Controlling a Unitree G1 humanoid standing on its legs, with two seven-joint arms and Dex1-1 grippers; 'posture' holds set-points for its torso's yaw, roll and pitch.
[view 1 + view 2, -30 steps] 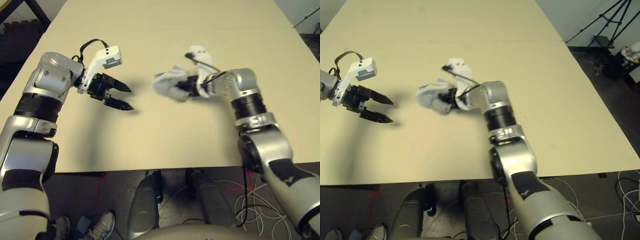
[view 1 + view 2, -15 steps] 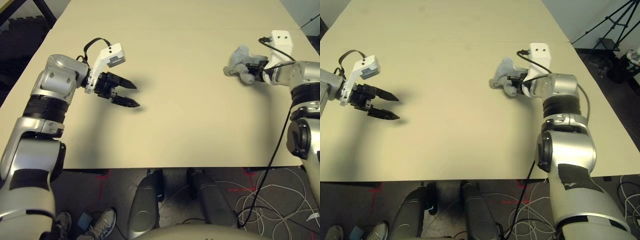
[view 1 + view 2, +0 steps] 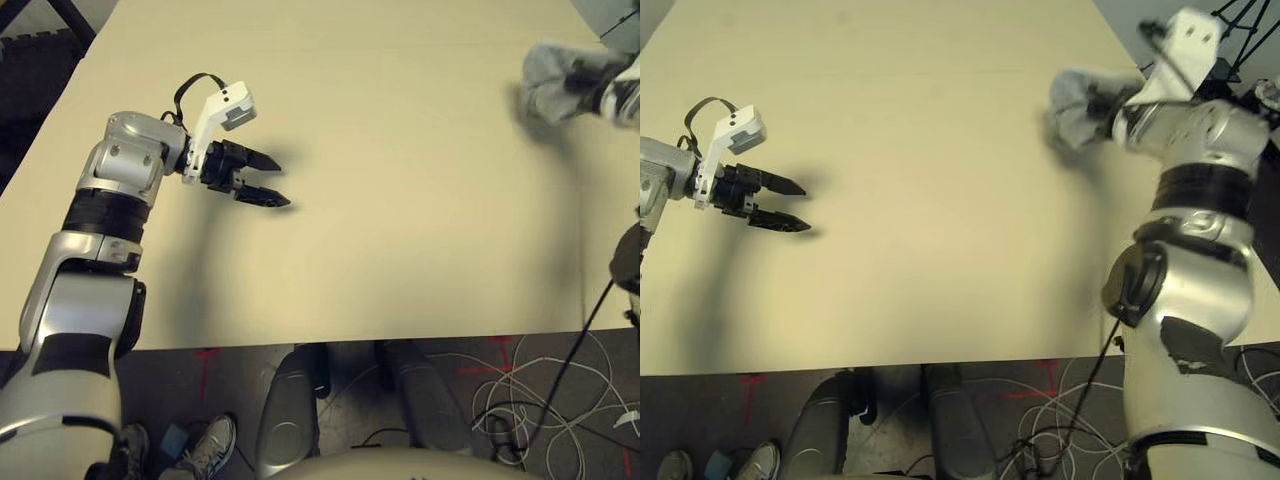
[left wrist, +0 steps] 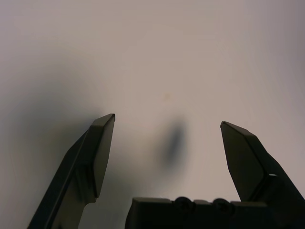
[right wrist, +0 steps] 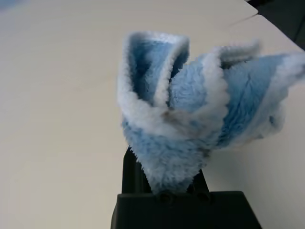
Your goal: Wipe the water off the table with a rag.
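Observation:
The light blue-grey rag (image 3: 548, 82) hangs bunched over the table's (image 3: 400, 250) far right side, blurred by motion. My right gripper (image 3: 1103, 103) is shut on it. In the right wrist view the fuzzy rag (image 5: 190, 114) covers the fingers and hangs well above the tabletop. My left gripper (image 3: 274, 182) hovers low over the left part of the table, open, with nothing between its fingers. In the left wrist view one tiny orange-yellow speck lies on the table a little beyond the open left gripper (image 4: 167, 124).
The table's front edge (image 3: 350, 340) runs close to my body. White cables (image 3: 520, 400) lie on the floor at the right, and a person's shoe (image 3: 205, 445) shows at the lower left. A tripod (image 3: 1240, 15) stands beyond the table's right side.
My right arm has swept the rag from the middle of the table out to the far right. The left gripper has stayed open in about the same place.

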